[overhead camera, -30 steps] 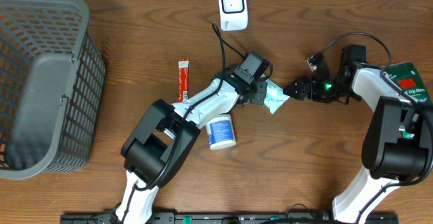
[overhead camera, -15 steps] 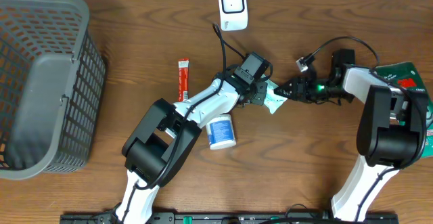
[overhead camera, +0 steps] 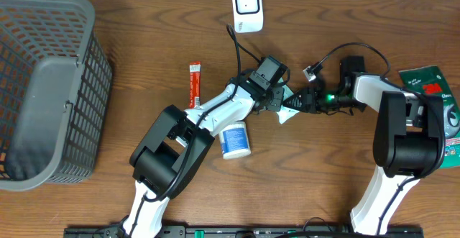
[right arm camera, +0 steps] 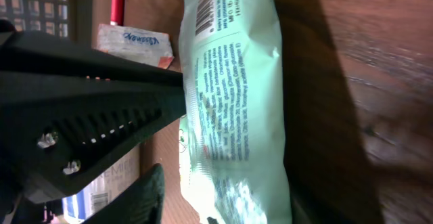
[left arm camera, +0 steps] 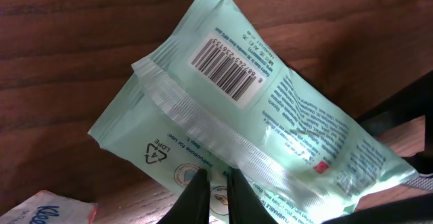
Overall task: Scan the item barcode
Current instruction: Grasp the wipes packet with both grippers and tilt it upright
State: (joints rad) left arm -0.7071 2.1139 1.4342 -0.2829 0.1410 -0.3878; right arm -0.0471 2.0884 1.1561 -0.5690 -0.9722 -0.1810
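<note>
My left gripper (left arm camera: 212, 183) pinches the pale green plastic wipes packet (left arm camera: 230, 116). Right gripper (overhead camera: 300, 101) sits at its other end; it's partly open; I can't tell whether it's closing.

One pack (left arm camera: 250, 122), one scanner (overhead camera: 246, 6), one basket (overhead camera: 43, 8)

Wooden table (overhead camera: 158, 22); scanner (overhead camera: 246, 6); basket (overhead camera: 95, 87); sachet (overhead camera: 194, 84); bottle (overhead camera: 235, 139)

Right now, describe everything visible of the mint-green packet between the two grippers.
The mint-green packet is a soft, glossy plastic pillow pack with a crimped back seam, a white barcode label, fine print and a recycling triangle. It is held tilted over the wooden table, barcode side toward the left wrist camera. The left gripper pinches one edge; the right gripper flanks the far end, contact unclear.
</note>
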